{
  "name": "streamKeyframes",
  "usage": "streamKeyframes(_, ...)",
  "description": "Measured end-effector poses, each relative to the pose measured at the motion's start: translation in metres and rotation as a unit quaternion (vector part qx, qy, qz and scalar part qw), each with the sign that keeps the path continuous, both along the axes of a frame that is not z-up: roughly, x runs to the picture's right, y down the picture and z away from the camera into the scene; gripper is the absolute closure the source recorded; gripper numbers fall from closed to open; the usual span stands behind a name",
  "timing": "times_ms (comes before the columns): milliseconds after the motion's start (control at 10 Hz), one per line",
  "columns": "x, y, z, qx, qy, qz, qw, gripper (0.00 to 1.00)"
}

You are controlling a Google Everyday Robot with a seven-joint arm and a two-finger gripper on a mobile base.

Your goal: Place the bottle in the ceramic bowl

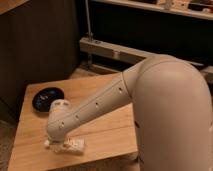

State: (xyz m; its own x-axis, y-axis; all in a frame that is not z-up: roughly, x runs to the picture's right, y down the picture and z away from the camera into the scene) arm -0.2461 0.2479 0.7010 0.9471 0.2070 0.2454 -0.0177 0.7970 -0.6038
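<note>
Bottle (76,146) lay on its side at lower left of the frame, on the bench (116,134), close to the bench's front edge with only a thin strip of wood below it. Gripper (61,145) was down at the bottle's left end, pointing straight at the benchtop and mostly hidden under the wrist. Gripper was spread wide with nothing lifted; couldn't tell if it touched the bottle.

Ceramic bowl (46,98) sat at left centre of the frame, near the bench's far-left corner, set in a little from both edges. It was well apart from the bottle, with the wrist between them in the view.

Arm (97,106) ran diagonally from the big pale robot body (172,107) at right down to lower left, over the middle of the bench. Bare wood showed to the right of the bottle and along the front edge as far as the body. Bench's right side was hidden behind the body.

Surface: light wood, plain and flat. Room: dark panel (40,45) at upper left, a grey metal beam (117,51) across the middle behind the bench, a thin pole (88,22) rising from it, and a shelf (165,9) along the top right. A patch of floor (7,137) showed at far left.
</note>
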Motion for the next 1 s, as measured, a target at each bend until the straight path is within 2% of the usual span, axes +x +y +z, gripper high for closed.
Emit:
streamKeyframes(300,0.011,0.023,0.007,-0.009,0.019,0.009,0.9997,0.35)
streamKeyframes(600,0.022,0.039,0.019,-0.007,0.033,0.017,0.9993,0.35)
streamKeyframes(900,0.029,0.042,0.035,-0.008,0.054,0.031,0.998,0.36)
streamKeyframes(1000,0.03,0.042,0.042,-0.011,0.06,0.034,0.9976,0.41)
